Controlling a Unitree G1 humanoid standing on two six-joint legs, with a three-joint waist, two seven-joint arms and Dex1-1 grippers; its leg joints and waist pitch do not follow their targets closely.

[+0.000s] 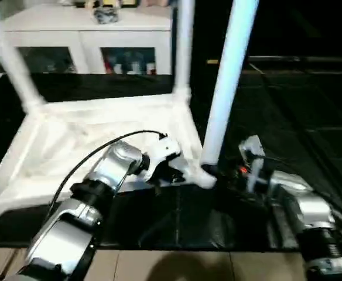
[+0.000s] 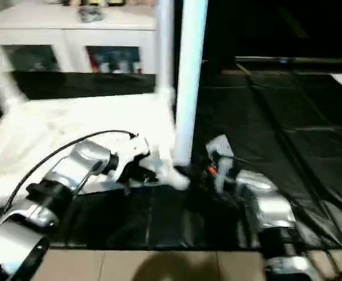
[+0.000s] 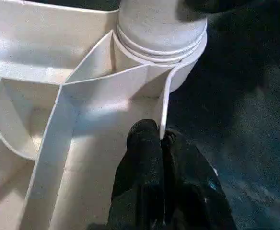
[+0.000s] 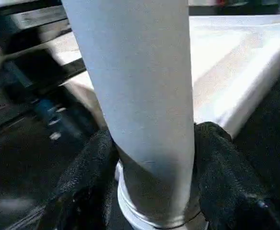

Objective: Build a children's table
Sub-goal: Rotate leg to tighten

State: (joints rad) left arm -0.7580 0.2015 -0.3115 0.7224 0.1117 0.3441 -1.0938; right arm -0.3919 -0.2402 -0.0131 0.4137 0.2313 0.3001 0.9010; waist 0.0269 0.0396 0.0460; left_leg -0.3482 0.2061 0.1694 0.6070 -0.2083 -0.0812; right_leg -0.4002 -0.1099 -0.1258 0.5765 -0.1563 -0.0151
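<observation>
The children's table top (image 1: 89, 140) lies upside down on a black mat, ribbed underside up. Two white legs (image 1: 183, 47) stand upright in its far corners. A third leg (image 1: 226, 88) stands in the near right corner socket (image 3: 161, 28). My right gripper (image 4: 152, 177) is shut on this leg just above the socket, one black finger (image 4: 89, 172) on each side. My left gripper (image 3: 161, 143) is shut on the thin rim wall of the table top right beside that socket. Both grippers sit close together at this corner, the left (image 1: 171, 170) and the right (image 1: 218, 172).
A white glass-door cabinet (image 1: 89, 35) stands behind the table top. The black mat (image 1: 288, 117) stretches to the right. Light floor (image 1: 159, 266) runs along the near edge. A black cable (image 1: 89, 158) arcs over my left forearm.
</observation>
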